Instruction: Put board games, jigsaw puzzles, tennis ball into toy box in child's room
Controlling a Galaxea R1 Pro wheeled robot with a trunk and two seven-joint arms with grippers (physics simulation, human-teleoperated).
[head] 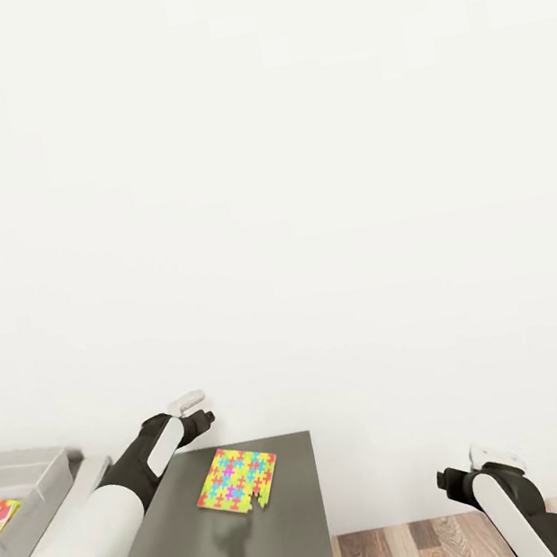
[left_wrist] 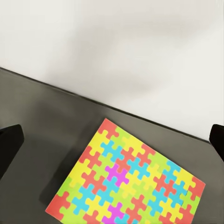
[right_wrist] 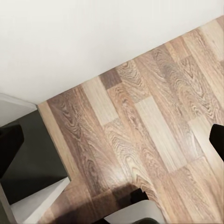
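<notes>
The step in hand looks like picking up 1 jigsaw puzzle [head: 237, 478], lying flat on the dark bench [head: 226, 553] at lower left. The left gripper [left_wrist: 112, 140] hovers over it, jaws released; next it must descend and clench. The right gripper [right_wrist: 112, 140] hangs over the floor [right_wrist: 149, 121], jaws released. The toy box [head: 27, 483] sits at the far left edge.

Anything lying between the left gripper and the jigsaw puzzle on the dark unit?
Nothing. The left wrist view shows bare dark unit top between the open left gripper and the jigsaw puzzle.
</notes>
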